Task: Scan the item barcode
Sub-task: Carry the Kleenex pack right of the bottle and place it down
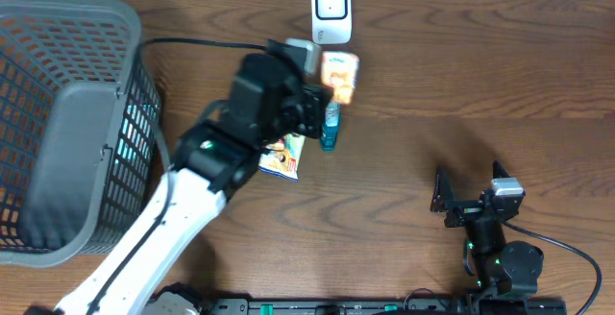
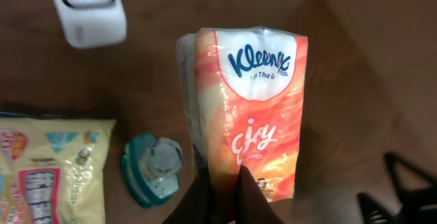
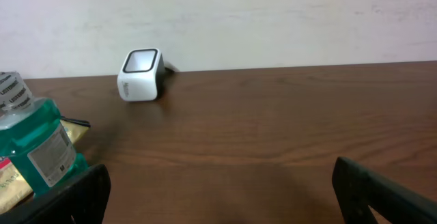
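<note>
Overhead, the left arm (image 1: 192, 181) stretches diagonally from the near left edge toward the far centre. The left gripper (image 2: 227, 186) is clamped on one end of the tissue pack (image 1: 340, 75), which sits just on the near side of the white scanner (image 1: 331, 12). The right gripper (image 1: 467, 185) rests at the near right, well apart, fingers spread wide and holding nothing. A teal bottle (image 1: 330, 128) stands just beside the pack, with a yellow snack bag (image 1: 283, 155) to its left. A grey basket (image 1: 144, 113) fills the left side. The orange-and-white wrapper reads "Kleenex".
</note>
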Tool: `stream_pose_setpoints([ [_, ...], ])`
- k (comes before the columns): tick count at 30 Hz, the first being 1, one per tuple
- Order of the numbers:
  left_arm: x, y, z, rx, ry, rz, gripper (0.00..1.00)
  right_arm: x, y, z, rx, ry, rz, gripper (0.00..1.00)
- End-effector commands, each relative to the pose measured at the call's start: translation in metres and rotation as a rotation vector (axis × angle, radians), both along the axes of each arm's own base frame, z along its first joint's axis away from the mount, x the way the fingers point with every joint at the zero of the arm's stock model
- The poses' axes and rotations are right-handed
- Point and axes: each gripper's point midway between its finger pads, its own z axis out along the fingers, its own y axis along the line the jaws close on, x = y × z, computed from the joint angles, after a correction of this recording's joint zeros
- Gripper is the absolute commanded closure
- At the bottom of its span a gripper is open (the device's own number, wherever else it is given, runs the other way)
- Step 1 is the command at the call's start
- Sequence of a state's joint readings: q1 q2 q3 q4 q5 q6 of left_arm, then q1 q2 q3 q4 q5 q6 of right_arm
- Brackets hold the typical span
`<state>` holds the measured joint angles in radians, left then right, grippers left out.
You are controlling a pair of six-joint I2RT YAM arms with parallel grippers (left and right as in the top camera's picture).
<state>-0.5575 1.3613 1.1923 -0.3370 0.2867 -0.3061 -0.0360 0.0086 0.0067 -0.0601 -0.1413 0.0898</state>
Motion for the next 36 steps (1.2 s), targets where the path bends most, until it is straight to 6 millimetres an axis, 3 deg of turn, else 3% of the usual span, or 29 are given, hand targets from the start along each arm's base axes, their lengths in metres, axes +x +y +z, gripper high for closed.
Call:
stream_pose_setpoints([
  [1,0.002,-0.016,-0.020,0.085,-0.023,-0.078,0.93,0.000,-0.001,-0.001,-0.009,0.002,-0.004,0.01],
  [9,-0.012,-0.052,-0.078,0.227,0.005,-0.252,0.93,0.000,-0.001,-0.001,-0.009,0.002,-0.004,0.01],
  [14,-0.023,-0.065,-0.086,0.282,-0.032,-0.315,0.93,0.000,-0.001,-0.001,-0.009,0.002,-0.004,0.01],
  [22,-0.020,-0.065,-0.102,0.405,-0.072,-0.261,0.93,0.000,-0.001,-0.001,-0.009,0.002,-0.004,0.01],
  [31,-0.010,-0.078,-0.166,0.305,0.184,-0.037,0.93,0.000,-0.001,-0.001,-0.009,0.002,-0.004,0.01],
  [36,-0.009,-0.075,-0.199,0.271,0.320,0.099,0.93,0.000,-0.001,-0.001,-0.009,0.002,-0.004,0.01],
])
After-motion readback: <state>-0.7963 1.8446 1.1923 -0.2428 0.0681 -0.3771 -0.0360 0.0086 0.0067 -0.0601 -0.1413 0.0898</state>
